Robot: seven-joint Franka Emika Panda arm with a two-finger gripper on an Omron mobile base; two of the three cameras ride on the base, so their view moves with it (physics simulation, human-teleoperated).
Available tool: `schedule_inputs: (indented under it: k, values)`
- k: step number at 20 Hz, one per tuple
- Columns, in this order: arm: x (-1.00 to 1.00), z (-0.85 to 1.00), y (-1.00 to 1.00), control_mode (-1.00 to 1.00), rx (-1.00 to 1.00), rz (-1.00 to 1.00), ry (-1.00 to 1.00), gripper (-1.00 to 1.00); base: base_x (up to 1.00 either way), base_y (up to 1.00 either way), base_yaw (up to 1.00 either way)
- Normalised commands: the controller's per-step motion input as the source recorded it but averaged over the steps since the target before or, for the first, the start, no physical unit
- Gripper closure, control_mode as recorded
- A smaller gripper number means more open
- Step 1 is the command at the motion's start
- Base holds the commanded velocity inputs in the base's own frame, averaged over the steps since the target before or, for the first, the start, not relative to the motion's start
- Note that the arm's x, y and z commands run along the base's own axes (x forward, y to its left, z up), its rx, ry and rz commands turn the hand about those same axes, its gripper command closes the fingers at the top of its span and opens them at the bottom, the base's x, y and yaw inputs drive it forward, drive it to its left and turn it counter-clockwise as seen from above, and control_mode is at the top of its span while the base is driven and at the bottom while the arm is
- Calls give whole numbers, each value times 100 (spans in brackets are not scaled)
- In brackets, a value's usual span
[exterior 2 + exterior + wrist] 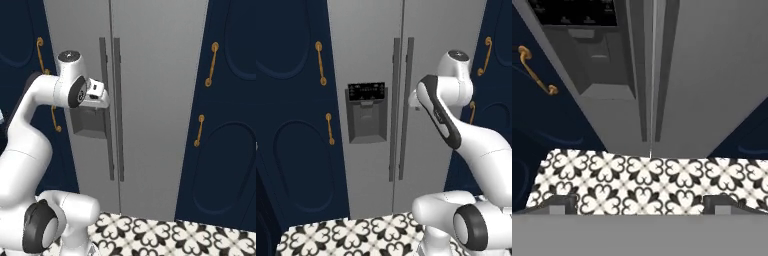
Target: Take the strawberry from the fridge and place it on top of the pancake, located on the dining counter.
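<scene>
Ahead, we face the fridge (pixel 371 65) with both smooth light-grey doors shut, so the strawberry stays hidden from us. Our gripper (pixel 640 204) hangs with fingertips (pixel 562 202) spread wide, open air between them above the black-and-white patterned floor (pixel 356 235). Two long dark bar handles (pixel 111 110) flank the door seam at 12 o'clock; the black dispenser panel (pixel 366 92) sits at 10 o'clock. Navy cabinets (pixel 225 125) with curved gold handles (pixel 320 62) crowd both sides.

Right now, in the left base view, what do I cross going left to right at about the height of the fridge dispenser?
Navy cabinet door with gold handles → black dispenser panel and grey recess on the tall light-grey fridge → its two long dark bar handles → white robot arm → navy cabinet with gold handle.
</scene>
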Motion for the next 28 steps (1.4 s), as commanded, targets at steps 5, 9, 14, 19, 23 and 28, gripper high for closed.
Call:
schedule_inputs:
  k: [5,9,14,19,23,28]
  values:
    - [64,-2,-28,-100,0,-6,-17,-100,0,0,0]
    - [62,-12,-27,-100,1,-19,0,-100,0,0,0]
    - [62,-30,-7,-100,0,-8,-1,-100,0,0,0]
    - [40,-30,0,-100,0,1,-17,-100,0,0,0]
    - [21,-20,0,-100,0,7,-11,-100,0,0,0]
    - [33,-1,0,-100,0,1,0,-100,0,0,0]
